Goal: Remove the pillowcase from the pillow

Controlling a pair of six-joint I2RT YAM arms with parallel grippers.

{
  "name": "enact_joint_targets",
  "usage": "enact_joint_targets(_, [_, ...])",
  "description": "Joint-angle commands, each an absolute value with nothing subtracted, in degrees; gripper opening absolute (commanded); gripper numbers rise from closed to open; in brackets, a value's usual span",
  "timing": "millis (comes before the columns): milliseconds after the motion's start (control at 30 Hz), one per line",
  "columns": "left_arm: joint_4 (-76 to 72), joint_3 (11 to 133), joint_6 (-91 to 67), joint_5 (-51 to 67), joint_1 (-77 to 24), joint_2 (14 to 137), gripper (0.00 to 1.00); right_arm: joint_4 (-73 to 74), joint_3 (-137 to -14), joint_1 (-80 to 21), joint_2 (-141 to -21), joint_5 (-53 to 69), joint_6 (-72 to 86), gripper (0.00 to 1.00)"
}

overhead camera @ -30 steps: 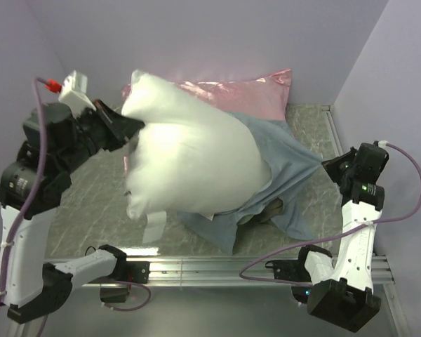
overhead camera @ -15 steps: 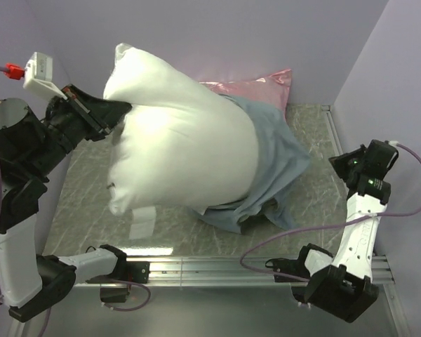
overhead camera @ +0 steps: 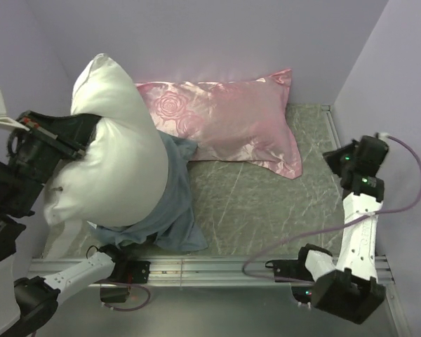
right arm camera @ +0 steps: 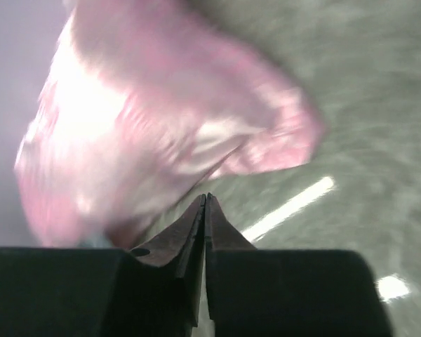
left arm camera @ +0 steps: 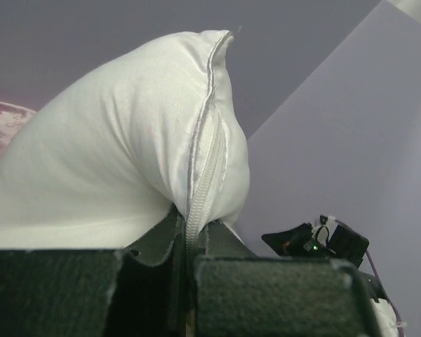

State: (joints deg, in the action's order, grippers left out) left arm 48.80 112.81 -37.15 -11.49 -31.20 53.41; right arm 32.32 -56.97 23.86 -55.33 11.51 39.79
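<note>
While the top view has the left end effector (overhead camera: 90, 133) buried in the side of the white pillow (overhead camera: 105, 161), I read the pillow as lifted at the far left of the surface (overhead camera: 266, 203). The blue-grey pillowcase (overhead camera: 172, 203) is bunched round its lower end and trails onto the surface near the front edge. I cannot tell whether that end sits inside the mouth of the pillowcase or only rests against it. The right end effector (overhead camera: 337, 158) is well apart on the right, near no cloth. The pink satin pillow (overhead camera: 224, 123) lies along the back wall.

From the left wrist, the jaws are clamped on the pillow's zip seam (left arm camera: 200, 175), a thin strip bearing the whole bulk.

From the right wrist, the jaws are pressed together with nothing between them; the pink satin pillow below is blurred.

My worry is that nothing pins the pillowcase, so any further pull may drag it along with the pillow, perhaps over the front edge. The narrow seam could also slip from the clamp under the pillow's weight.
</note>
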Motion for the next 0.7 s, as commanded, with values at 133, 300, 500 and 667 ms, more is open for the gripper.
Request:
enact_joint_targets(133, [32.88,98.29,-39.36,7.81,-31.82,57.31,0.01,23.46,-53.61,1.41,-48.43,16.61,38.94,0.31])
enact_joint_targets(300, [16.55,71.93,-49.29,10.36,-31.82,54.23,0.00,25.75,-59.31,-9.49,-45.45,11.59,39.90,0.44])
enact_joint_targets(500, [-4.11,54.24,-56.33,4.85,-39.98,58.16,0.22,29.61,-65.03,-10.28,-41.58,12.23,40.61,0.49])
enact_joint_targets(667, [-7.91,58.00,-54.67,-3.15,-49.03,68.54,0.68,32.51,-67.84,-10.37,-39.99,12.39,40.26,0.52])
